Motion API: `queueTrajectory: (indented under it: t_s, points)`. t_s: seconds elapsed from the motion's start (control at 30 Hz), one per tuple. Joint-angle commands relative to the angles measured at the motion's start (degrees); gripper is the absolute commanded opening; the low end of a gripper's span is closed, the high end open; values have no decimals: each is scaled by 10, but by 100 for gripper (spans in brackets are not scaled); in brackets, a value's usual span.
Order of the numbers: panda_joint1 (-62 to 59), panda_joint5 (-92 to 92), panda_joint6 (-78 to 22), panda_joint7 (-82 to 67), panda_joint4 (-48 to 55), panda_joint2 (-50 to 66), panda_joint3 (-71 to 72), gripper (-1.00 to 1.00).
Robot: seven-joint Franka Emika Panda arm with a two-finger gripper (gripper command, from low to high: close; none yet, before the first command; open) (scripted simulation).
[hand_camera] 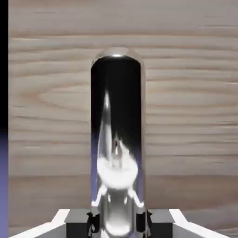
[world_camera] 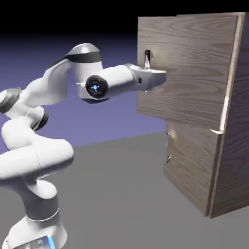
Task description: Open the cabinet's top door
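Hand view alone shows the gripper [hand_camera: 118, 223] clenched around the top door's [hand_camera: 186, 116] handle [hand_camera: 116, 116].

Grey-brown wood grain covers the cabinet [world_camera: 233, 146] and its top door [world_camera: 194, 68]. The bar handle [hand_camera: 116, 139] before the tool is mirror-bright chrome. White arm [world_camera: 44, 92]; plain grey floor [world_camera: 121, 194].

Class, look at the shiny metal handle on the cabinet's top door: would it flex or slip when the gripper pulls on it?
The handle is probably stiff: it looks like a thick, rounded metal bar. It may be slippery, since its surface is mirror-polished and curved where the gripper is shut on it. The top door, already ajar, will likely swing rather than tip.
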Motion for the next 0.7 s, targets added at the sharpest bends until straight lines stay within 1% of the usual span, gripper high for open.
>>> queueTrajectory:
  t_s: [0.0, 0.17, 0.3, 0.5, 0.67]
  points:
    - [-8, -11, -24, -11, -1, 13, -10, -100]
    - [-55, -74, -149, -69, 7, 90, -51, -100]
    - [-104, -135, -249, -125, 33, 166, -69, -100]
    - [-186, -240, -375, -219, 104, 290, -64, -100]
    - [-250, -334, -442, -299, 185, 394, -31, -100]
